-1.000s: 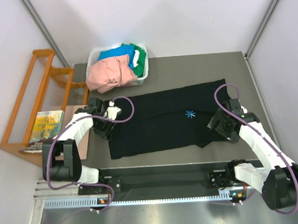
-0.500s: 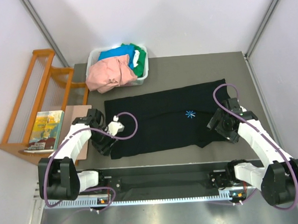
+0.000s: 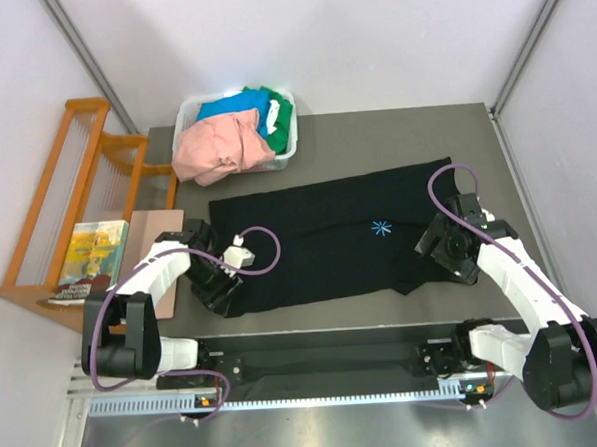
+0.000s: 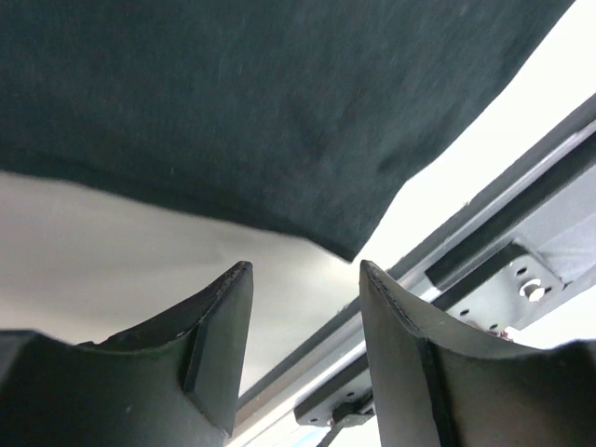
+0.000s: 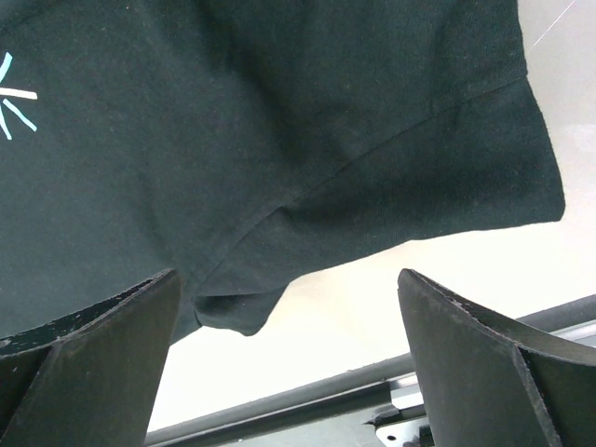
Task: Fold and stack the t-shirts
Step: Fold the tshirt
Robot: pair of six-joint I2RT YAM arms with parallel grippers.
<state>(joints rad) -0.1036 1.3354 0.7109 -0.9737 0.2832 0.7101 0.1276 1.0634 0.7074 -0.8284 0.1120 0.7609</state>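
Possibly a skewed fold: left gripper [image 4: 305, 272] apart at large black cloth t-shirt [image 3: 320, 242] corner (nothing held), right gripper [image 5: 289, 279] wide apart over sleeve only.

On the table [image 3: 394, 138] the spread t-shirt [image 3: 330, 242] lies between the left gripper [image 3: 222, 292] and the right gripper [image 3: 432, 245], with the bin [image 3: 288, 150] of other shirts [image 3: 219, 148] behind it.

Grey table [image 3: 394, 138], black t-shirt [image 3: 320, 247], white bin [image 3: 288, 156], possibly board [image 3: 143, 224]
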